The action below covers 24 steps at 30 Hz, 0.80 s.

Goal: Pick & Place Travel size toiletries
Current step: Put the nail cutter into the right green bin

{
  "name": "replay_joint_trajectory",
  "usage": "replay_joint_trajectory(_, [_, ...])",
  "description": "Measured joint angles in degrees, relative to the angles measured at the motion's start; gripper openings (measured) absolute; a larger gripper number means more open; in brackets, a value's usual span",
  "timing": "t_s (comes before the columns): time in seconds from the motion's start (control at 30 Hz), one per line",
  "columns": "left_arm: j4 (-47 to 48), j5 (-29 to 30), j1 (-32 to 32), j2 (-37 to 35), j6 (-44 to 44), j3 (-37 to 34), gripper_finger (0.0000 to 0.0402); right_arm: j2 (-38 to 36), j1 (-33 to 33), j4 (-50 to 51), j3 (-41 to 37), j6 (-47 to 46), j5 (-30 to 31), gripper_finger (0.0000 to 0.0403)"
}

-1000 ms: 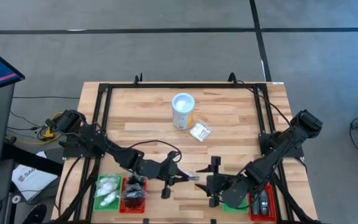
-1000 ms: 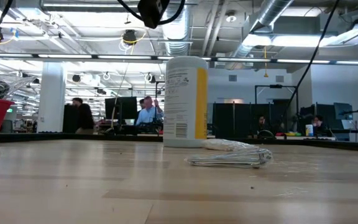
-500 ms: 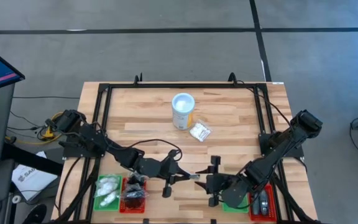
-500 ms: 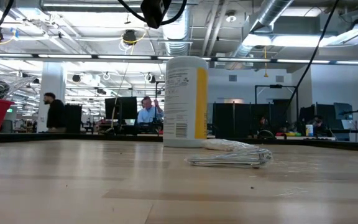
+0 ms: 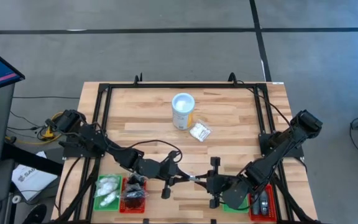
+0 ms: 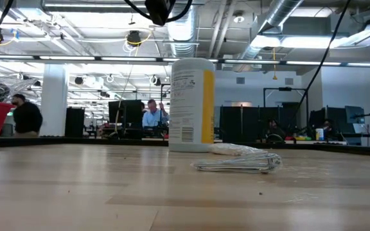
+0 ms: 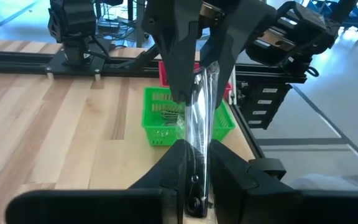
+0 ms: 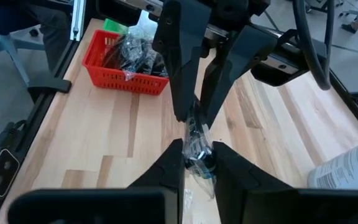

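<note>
A clear-wrapped packet with a dark piece inside [image 7: 201, 115] hangs above the table's near middle, held at both ends. My left gripper [image 5: 188, 178] comes at it from the left and my right gripper [image 5: 202, 180] from the right. Each is shut on one end, tips nearly meeting. The right wrist view shows the same packet [image 8: 197, 144] with the left arm's fingers [image 8: 180, 87] on its far end. One more clear packet [image 5: 199, 131] lies flat on the table beside the white tub [image 5: 183, 111]. My left gripper pinches the packet's end nearest it [image 7: 196, 160] between its two fingers, coming in level from the table's left. The packet runs straight away from the fingers, clear of the table. My right gripper pinches the opposite end [image 8: 197, 159] between its two fingers, level from the table's right. Its fingers [image 7: 182, 74] show in the left wrist view, closed on the wrap's far end.
A green tray [image 5: 107, 191] with white packets and a red tray [image 5: 133, 194] with black packets stand at the near left. Another green tray [image 5: 234, 200] and red tray [image 5: 263, 202] stand at the near right, under the right arm. People move in the room behind.
My right gripper has shut on the free end of the packet held by my left gripper. My left gripper has kept its hold and stayed in place.
</note>
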State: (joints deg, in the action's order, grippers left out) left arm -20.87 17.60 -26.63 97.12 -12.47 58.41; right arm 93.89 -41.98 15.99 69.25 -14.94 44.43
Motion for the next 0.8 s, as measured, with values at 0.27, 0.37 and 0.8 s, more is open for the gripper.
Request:
replay_joint_trajectory(0.27, [0.3, 0.6, 0.0, 0.0, 1.4, 0.0, 0.0077, 0.0, 0.0, 0.0, 0.0, 0.0, 0.6, 0.0045])
replay_joint_trajectory(0.37, [0.5, 0.6, 0.0, 0.0, 1.5, 0.0, 0.0086, 0.0, -0.2, 0.0, 0.0, 0.0, 0.7, 0.0045])
replay_joint_trajectory(0.8, [0.3, 0.4, -0.1, 0.0, 3.5, 0.0, 0.0104, -0.2, -2.7, 5.0, 0.0, -5.6, 0.1, 0.0045])
